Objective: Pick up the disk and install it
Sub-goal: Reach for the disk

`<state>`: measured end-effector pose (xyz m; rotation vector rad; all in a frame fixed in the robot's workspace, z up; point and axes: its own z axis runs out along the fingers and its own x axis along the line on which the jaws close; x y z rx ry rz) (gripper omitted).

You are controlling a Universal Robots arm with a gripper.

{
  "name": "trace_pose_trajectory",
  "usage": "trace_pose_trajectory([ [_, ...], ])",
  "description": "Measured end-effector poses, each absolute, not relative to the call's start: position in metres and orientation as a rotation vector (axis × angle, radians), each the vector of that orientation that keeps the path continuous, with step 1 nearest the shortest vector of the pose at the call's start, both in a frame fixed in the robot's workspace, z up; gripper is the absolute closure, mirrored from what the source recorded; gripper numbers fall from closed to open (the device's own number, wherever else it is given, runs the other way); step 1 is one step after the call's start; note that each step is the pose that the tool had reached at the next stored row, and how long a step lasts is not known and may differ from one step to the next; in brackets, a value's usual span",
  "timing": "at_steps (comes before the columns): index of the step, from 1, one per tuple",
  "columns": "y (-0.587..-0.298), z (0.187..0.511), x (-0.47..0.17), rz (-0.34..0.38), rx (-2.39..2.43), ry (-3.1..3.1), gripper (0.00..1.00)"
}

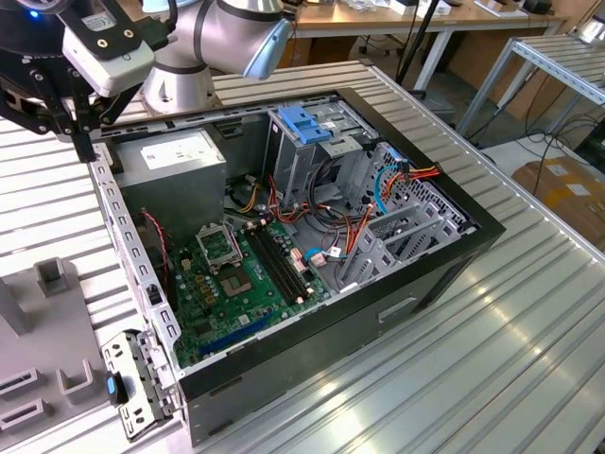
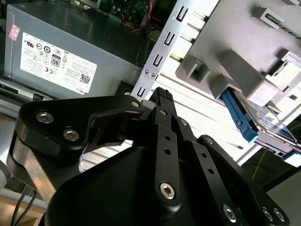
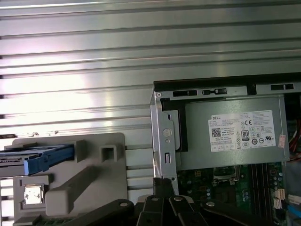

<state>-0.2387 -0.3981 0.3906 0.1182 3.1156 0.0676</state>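
Black pincer (image 3: 165,184), pressed together on nothing, hangs over the metal edge of the open computer case (image 3: 164,136), near the grey power supply (image 3: 197,141). Apart from it, the disk (image 3: 37,157) with its blue rail sits slotted in a grey holder (image 3: 108,174) on the ribbed bench (image 3: 117,47) beside the case.

One open computer case (image 1: 331,364) sits on one tabletop (image 1: 529,359). Inside it are one grey power box (image 1: 184,165) at ten o'clock, one green board (image 1: 232,288) and one blue-topped cage (image 1: 307,128). One disk (image 3: 42,157) sits in one grey holder (image 3: 101,181), and there is one robot arm (image 1: 222,38).
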Motion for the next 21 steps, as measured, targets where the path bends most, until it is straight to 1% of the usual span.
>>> trace_pose_trajectory([
  [21, -0.398, 0.391, -0.25, 0.068, 0.118, 3.116, 0.89],
])
